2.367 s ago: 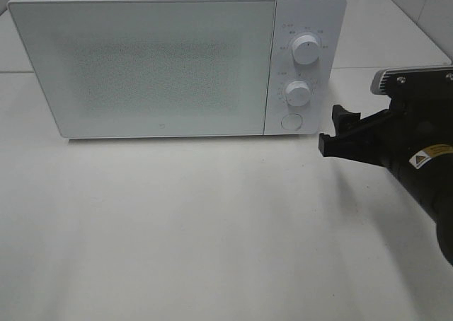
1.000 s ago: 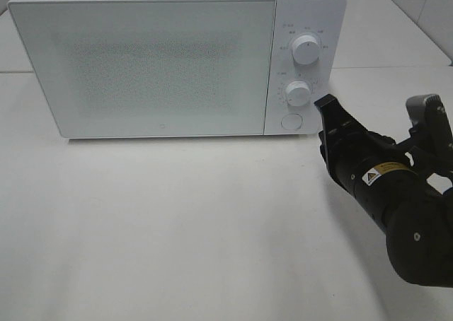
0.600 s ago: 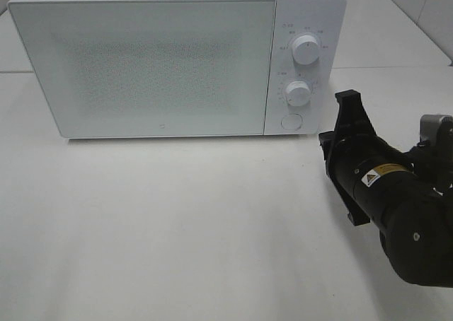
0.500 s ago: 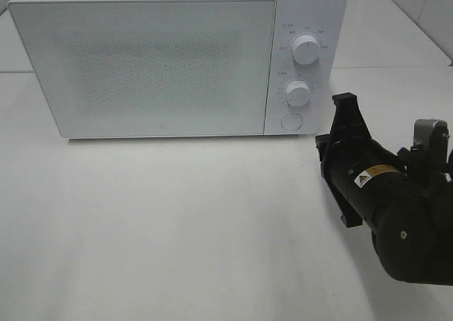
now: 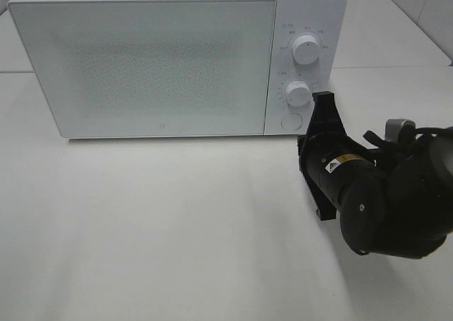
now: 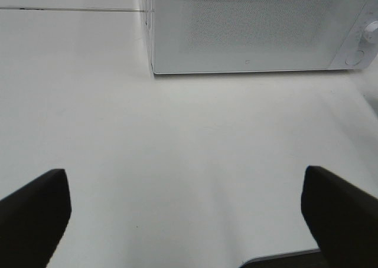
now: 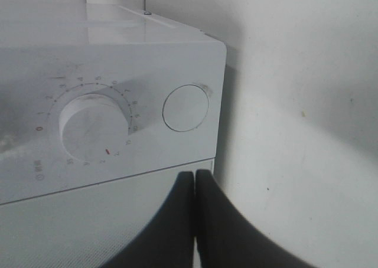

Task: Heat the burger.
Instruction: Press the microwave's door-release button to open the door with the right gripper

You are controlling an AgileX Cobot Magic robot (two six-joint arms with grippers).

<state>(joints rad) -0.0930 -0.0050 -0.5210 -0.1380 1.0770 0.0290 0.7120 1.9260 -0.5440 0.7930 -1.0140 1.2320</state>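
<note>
The burger is out of view. The white microwave (image 5: pixel 163 59) stands at the back of the table with its door shut. My right gripper (image 5: pixel 323 102) is shut on nothing, its tips close in front of the control panel's lower corner, just right of the round button (image 5: pixel 290 121) and below the lower knob (image 5: pixel 298 93). In the right wrist view the shut fingertips (image 7: pixel 194 175) lie over the seam between door and panel, near the round button (image 7: pixel 185 107) and the knob (image 7: pixel 94 126). My left gripper (image 6: pixel 186 221) is open and holds nothing, well back from the microwave (image 6: pixel 254 26).
An upper knob (image 5: pixel 306 50) sits above the lower one on the panel. Bare white table (image 5: pixel 156 222) stretches in front of the microwave. A tiled wall (image 5: pixel 425 10) rises at the back right.
My right arm has swung left and forward, bringing the shut gripper from right of the microwave to the panel's lower corner. The left gripper stays wide open.
</note>
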